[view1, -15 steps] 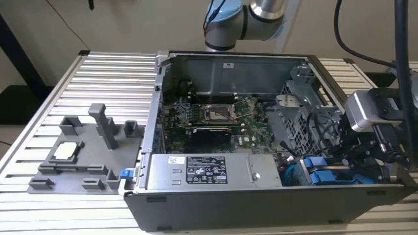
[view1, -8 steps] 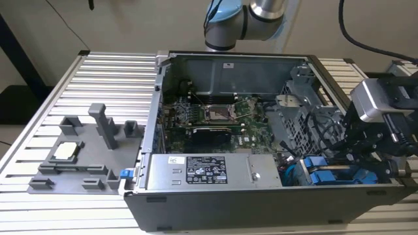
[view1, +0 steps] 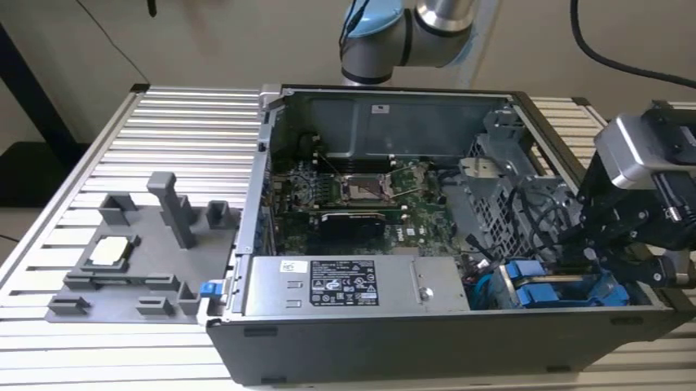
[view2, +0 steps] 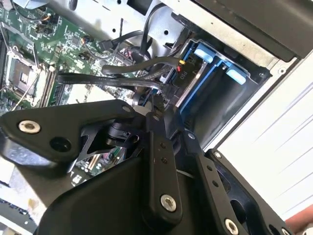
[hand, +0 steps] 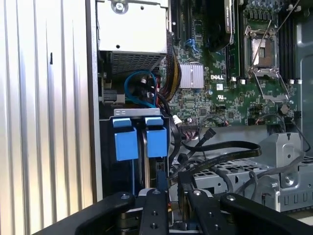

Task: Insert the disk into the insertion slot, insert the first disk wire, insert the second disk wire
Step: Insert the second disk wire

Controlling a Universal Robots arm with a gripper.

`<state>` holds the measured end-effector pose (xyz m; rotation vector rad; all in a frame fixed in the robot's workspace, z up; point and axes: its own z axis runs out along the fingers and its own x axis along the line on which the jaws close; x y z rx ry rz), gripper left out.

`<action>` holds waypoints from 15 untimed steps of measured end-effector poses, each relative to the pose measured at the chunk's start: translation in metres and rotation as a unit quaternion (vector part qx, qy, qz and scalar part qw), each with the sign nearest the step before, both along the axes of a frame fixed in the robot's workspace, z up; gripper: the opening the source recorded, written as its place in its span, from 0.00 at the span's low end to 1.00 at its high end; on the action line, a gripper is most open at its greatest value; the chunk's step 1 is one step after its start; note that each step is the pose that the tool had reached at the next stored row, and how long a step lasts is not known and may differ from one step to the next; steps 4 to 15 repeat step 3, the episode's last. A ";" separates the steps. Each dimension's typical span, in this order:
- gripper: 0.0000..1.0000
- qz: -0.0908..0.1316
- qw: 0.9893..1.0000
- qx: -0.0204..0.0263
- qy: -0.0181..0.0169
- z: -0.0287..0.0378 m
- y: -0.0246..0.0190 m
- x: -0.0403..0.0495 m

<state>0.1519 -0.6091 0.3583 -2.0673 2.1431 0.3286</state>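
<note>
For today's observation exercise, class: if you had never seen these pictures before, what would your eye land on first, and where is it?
First comes the open computer case on the slatted table, its green motherboard bare in the middle. Next, the bright blue caddy tabs in the drive bay at the case's corner, at the exterior view's right. Just above that bay the black gripper hangs among dark cables.

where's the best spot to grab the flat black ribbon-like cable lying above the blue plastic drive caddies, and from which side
Probably at its free connector end, on the flat black cable. The band lies broad face up over the grey metal drive cage, so pinching it across its thin edges from above, over the open case, looks best. The blue plastic caddies sit beside it, so approach from the cage side.
</note>
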 end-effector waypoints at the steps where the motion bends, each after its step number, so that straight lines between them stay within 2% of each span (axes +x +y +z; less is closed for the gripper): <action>1: 0.24 0.000 1.000 0.000 0.000 0.0000 0.0000 0.0000; 15: 0.24 0.000 1.000 0.000 0.000 0.0000 0.0000 0.0000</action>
